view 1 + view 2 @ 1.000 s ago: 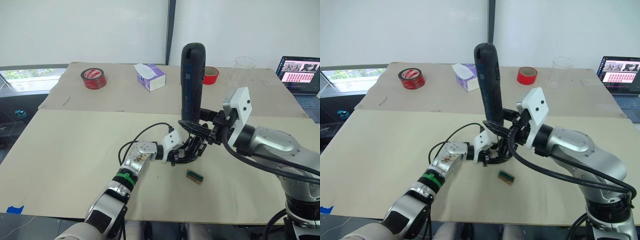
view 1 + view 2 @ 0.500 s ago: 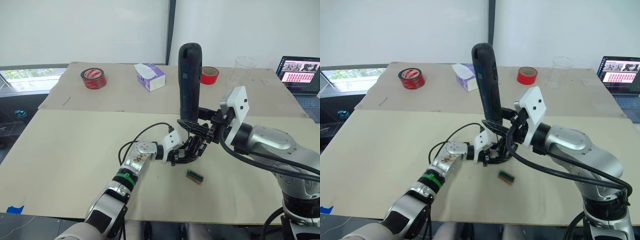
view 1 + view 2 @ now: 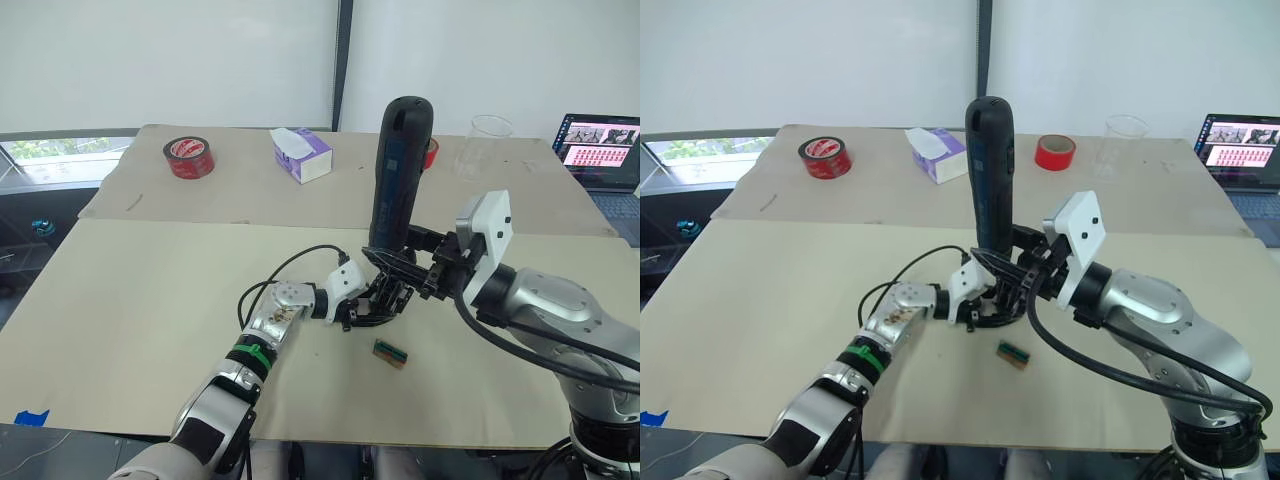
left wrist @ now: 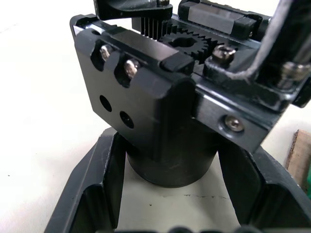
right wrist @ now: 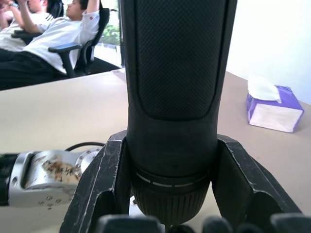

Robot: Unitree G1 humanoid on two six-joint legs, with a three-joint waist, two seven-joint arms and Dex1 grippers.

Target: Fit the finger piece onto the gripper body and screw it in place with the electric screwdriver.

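— Nearest the camera? 
— Small green-and-brown rectangular block point(image 3: 390, 353), lying flat on the beige table top point(image 3: 130, 300), just in front of the two grippers.

— And the left gripper point(image 3: 372, 308)? 
— Closed around the round base of the chunky black gripper body with geared, ribbed parts point(image 4: 165, 92), one black finger point(image 4: 99, 189) on each side. Held low over the table near its middle, just below the other arm's fingers.

— Finger piece? 
— Cannot tell; lost in the black cluster on top of the body.

— Right gripper point(image 3: 1012, 280)? 
— Clamped on the long thick black cylindrical electric screwdriver point(image 3: 398, 170), gripped near its lower end, fingers point(image 5: 104, 174) pressed against both sides. Standing almost upright, leaning slightly right, directly above the gripper body. Tip hidden; contact with the body cannot be told.

— Farther back? 
— Purple tissue box point(image 3: 301, 153), red tape roll point(image 3: 186, 156) to its left, second red roll point(image 3: 1054, 152) and clear plastic cup point(image 3: 481, 143) to the right, open laptop point(image 3: 600, 140) at the far right edge.
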